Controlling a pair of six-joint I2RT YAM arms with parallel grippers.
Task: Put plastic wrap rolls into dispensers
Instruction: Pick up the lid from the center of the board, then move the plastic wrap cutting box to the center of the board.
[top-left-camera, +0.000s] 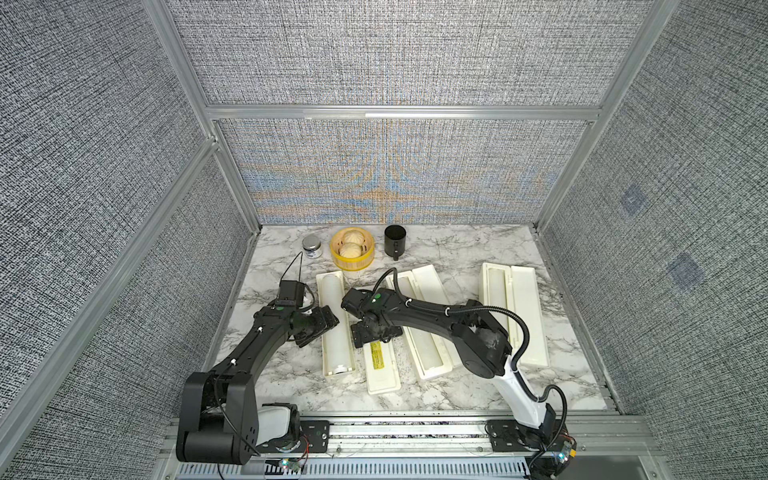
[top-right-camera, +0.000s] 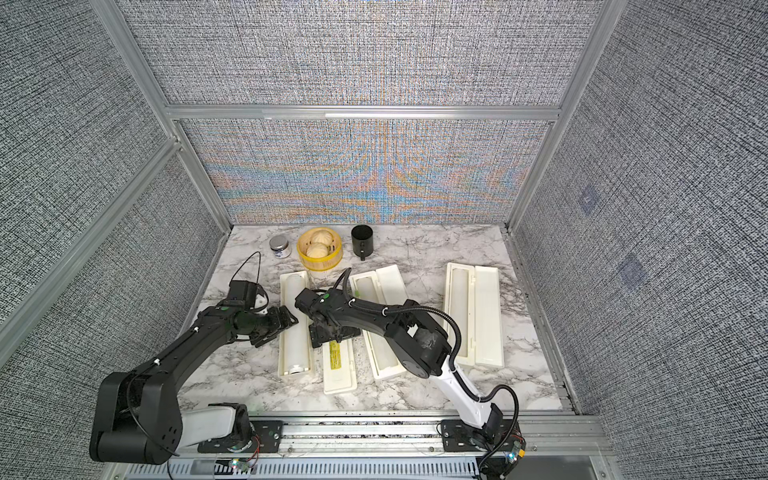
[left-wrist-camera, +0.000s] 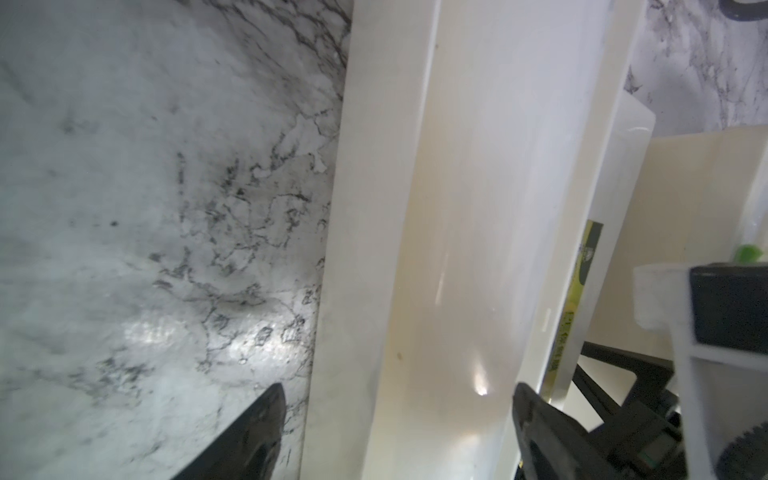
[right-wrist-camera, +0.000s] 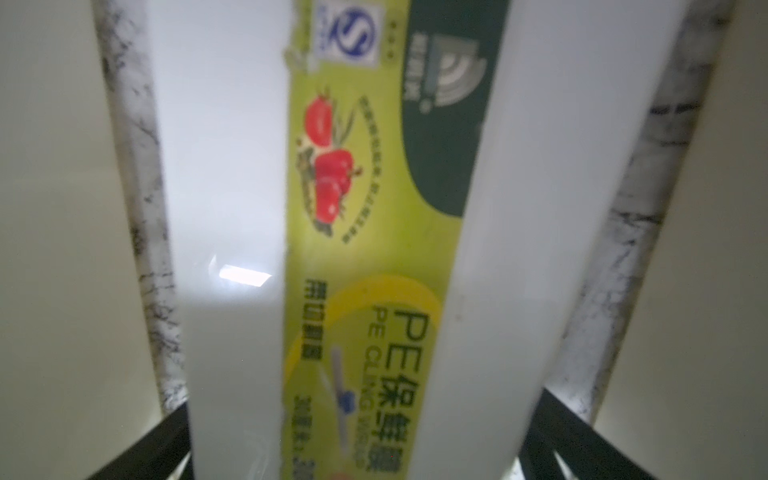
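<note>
Hovering over the left dispenser (top-left-camera: 338, 372), the left gripper (top-left-camera: 322, 330) is holding its fingers spread to either side of the plastic wrap roll (top-left-camera: 332, 291) lying in that tray, without pinching it. The right gripper (top-left-camera: 376, 332) is hanging just right of it over the open lid (top-left-camera: 380, 370), fingers wide apart and straddling it, while the middle dispenser (top-left-camera: 432, 370) and the right dispenser (top-left-camera: 530, 316) are lying open farther right

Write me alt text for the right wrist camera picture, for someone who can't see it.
Close-up of a white dispenser lid with a yellow-green label showing red vegetables and the words PE cling wrap, running between the right pincer and its two black fingers. Strips of marble table show on both sides.
</note>
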